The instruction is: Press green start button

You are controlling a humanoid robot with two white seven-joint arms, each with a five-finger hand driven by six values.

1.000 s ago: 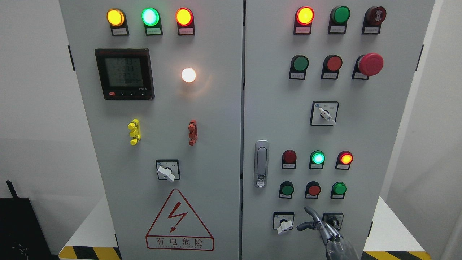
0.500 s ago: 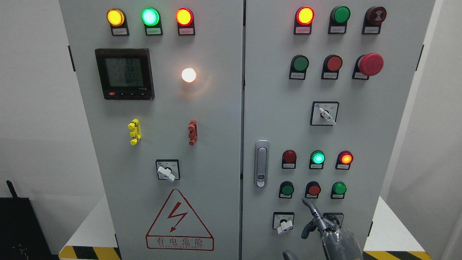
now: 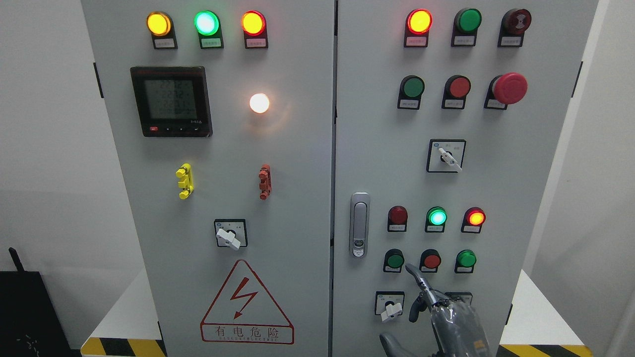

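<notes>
A grey control cabinet [image 3: 278, 198] fills the view between white walls. The right hand [image 3: 446, 317], wrist cut off by the bottom edge, holds nothing, index finger [image 3: 418, 280] extended, others curled. The green start button [image 3: 395, 260] sits just up-left of the fingertip. Since before, the finger has risen leftward.

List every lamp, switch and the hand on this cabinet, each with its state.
Top-left lamps: all three lit.
White lamp: lit.
Meter: display on.
Top-right red lamp: lit.
Lamp beside it: green, unlit.
Lower green lamp: lit.
Dark red lamp: unlit.
Green start button: not yet touched.
Right hand: one finger extended, tip just below the button row.
</notes>
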